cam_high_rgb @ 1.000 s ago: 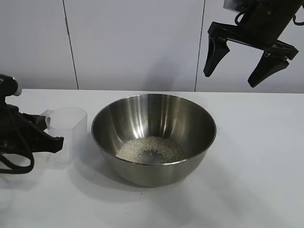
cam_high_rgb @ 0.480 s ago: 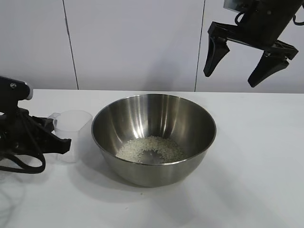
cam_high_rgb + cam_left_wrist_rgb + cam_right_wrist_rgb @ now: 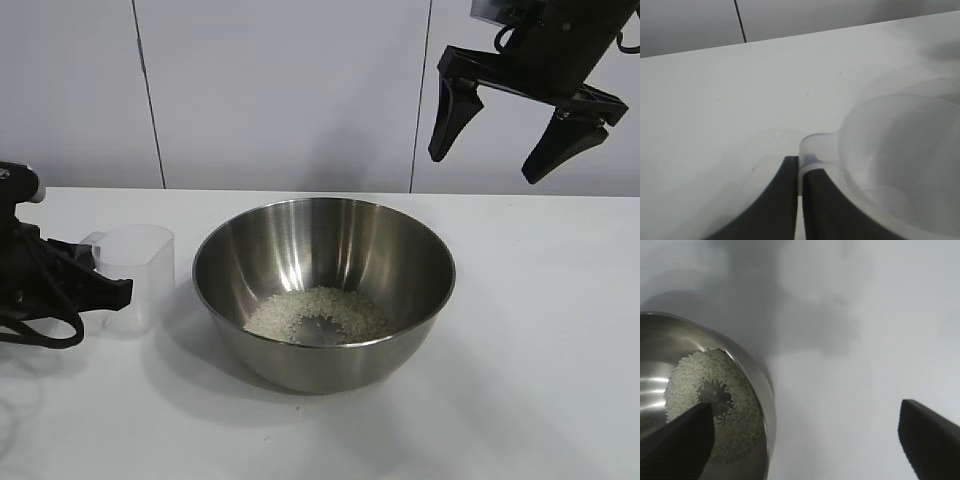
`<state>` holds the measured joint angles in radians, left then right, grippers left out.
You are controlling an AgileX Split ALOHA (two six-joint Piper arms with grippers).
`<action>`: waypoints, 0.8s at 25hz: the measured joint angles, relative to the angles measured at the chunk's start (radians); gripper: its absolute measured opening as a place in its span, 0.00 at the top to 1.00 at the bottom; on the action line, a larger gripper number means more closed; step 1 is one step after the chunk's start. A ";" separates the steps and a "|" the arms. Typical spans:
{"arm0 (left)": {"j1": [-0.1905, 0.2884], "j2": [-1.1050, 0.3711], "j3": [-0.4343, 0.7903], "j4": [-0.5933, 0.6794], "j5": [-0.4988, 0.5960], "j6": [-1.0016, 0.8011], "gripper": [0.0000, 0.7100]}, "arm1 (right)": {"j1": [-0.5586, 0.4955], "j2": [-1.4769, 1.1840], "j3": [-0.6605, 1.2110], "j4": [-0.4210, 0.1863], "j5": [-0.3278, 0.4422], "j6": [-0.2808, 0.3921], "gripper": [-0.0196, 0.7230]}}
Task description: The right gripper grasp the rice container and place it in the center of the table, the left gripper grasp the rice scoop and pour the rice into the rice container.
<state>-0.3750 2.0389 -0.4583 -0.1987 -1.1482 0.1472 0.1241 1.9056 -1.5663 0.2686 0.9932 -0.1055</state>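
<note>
The steel rice container [image 3: 323, 290] stands at the middle of the white table [image 3: 540, 350] with a ring of rice [image 3: 315, 314] on its bottom. It also shows in the right wrist view [image 3: 700, 390]. My left gripper [image 3: 105, 290] is low at the left, shut on the handle of the clear rice scoop [image 3: 130, 272], which is upright, looks empty and sits left of the bowl. In the left wrist view the fingers [image 3: 775, 200] pinch the scoop's handle [image 3: 807, 157]. My right gripper [image 3: 500, 150] hangs open and empty high above the bowl's far right.
A white panelled wall [image 3: 280, 90] runs behind the table. Bare tabletop lies to the right of the bowl and in front of it.
My left gripper swung the scoop towards the bowl, then drew it back left and lower. The right gripper and bowl have not moved.
</note>
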 joint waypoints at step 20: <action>0.000 -0.054 0.175 -0.003 -0.003 0.012 0.09 | 0.000 0.000 0.000 0.000 0.002 0.000 0.04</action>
<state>-0.3750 1.9850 -0.2832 -0.2020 -1.1515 0.1588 0.1241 1.9056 -1.5663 0.2686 0.9953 -0.1055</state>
